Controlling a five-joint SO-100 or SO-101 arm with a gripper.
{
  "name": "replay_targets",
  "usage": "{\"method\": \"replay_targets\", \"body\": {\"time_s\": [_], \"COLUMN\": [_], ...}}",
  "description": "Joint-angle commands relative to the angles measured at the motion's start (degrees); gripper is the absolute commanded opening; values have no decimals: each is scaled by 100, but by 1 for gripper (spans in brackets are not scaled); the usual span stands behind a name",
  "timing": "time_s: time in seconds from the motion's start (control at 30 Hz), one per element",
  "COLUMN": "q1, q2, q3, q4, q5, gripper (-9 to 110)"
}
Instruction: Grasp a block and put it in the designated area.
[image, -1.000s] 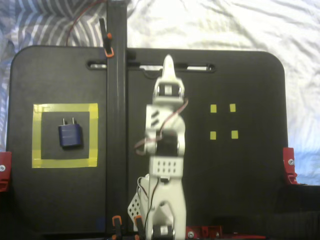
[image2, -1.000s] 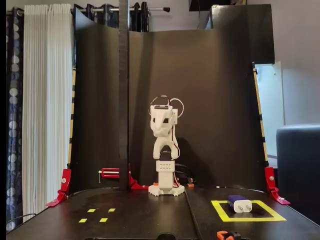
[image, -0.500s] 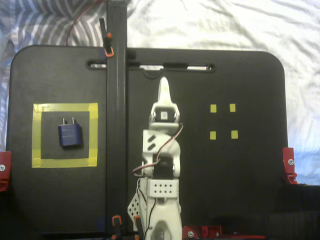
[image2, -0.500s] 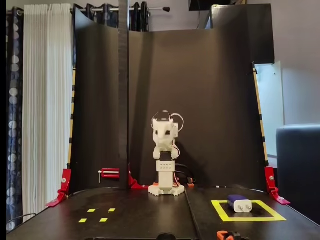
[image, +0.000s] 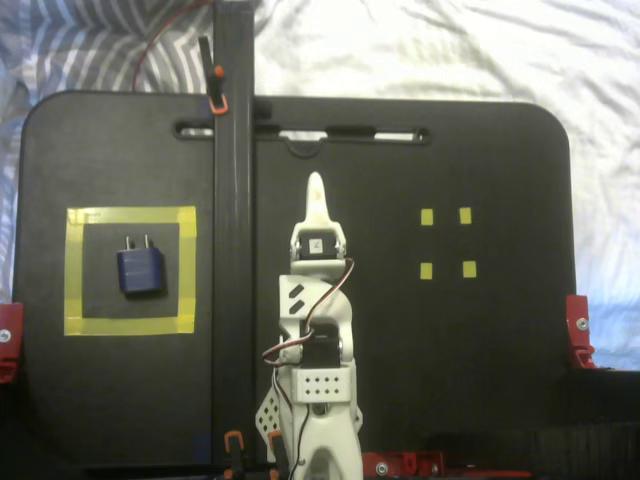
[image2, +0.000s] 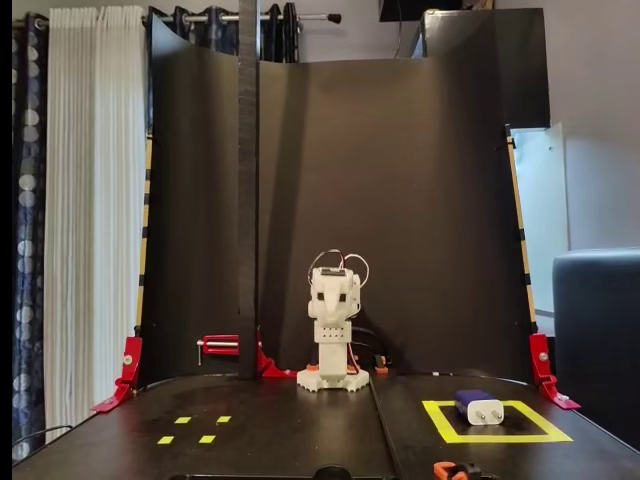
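Overhead, in a fixed view, the block (image: 141, 270) lies inside the designated area (image: 130, 217), a square of wide yellow tape near the left edge of the black desk (image: 480, 340), its two prongs pointing toward the far edge. The white arm (image: 318, 330) rises from the near edge at mid-desk, folded back over its base, and its end effector (image: 316, 192) points toward the far edge, the fingers drawn together to a narrow tip with nothing between them. A dark strip lies between arm and tape square. Four small yellow tape squares (image: 446, 243) sit toward the right edge.

Front-on, in a fixed view, the block (image2: 479, 407) rests within the tape outline (image2: 497, 435) at the desk's right side, well apart from the arm (image2: 333, 330), which sits hunched low at the far edge before a black backdrop (image2: 420, 200). From here the end effector's opening cannot be told.
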Motion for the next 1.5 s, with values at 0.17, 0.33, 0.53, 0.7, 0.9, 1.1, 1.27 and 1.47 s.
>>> {"method": "replay_targets", "body": {"time_s": [0.17,0.33,0.53,0.7,0.9,1.1,1.27,1.47], "q1": [-141,-132,-167,-167,-167,-193,-185,-62], "q2": [272,281,281,281,281,281,281,281], "q3": [35,35,35,44,44,44,44,44], "q4": [861,1371,2021,2355,2716,2988,3146,3155], "q5": [-141,-141,-193,-396,-396,-387,-325,-193], "gripper": [0,0,0,0,0,0,0,0]}}
